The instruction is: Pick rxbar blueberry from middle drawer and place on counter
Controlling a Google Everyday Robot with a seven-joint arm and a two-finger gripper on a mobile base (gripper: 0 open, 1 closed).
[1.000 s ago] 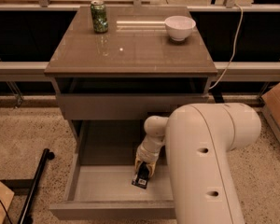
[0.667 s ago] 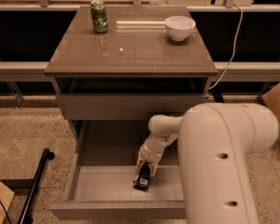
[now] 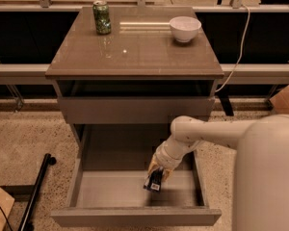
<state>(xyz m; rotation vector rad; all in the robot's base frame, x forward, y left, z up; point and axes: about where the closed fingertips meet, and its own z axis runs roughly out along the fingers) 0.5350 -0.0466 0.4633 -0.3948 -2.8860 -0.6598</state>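
My gripper [image 3: 155, 176]: lifted above the middle drawer's floor, pointing down, and clenched on the rxbar blueberry [image 3: 154, 182].
Rxbar blueberry: between my fingers, standing on its end, with a white label on the dark wrapper. Its lower edge is clear of the drawer floor.
Middle drawer: pulled open, its floor well below my gripper.
Counter [image 3: 135, 52]: well above my gripper and further back.
On the counter: a green can [image 3: 101, 17] up and to the left, a white bowl [image 3: 185, 28] up and to the right.
Done, as I judge: the reach and the grasp.
Left: lift the bar out past the closed drawer front [image 3: 135, 110] above, set it on the counter, release it.
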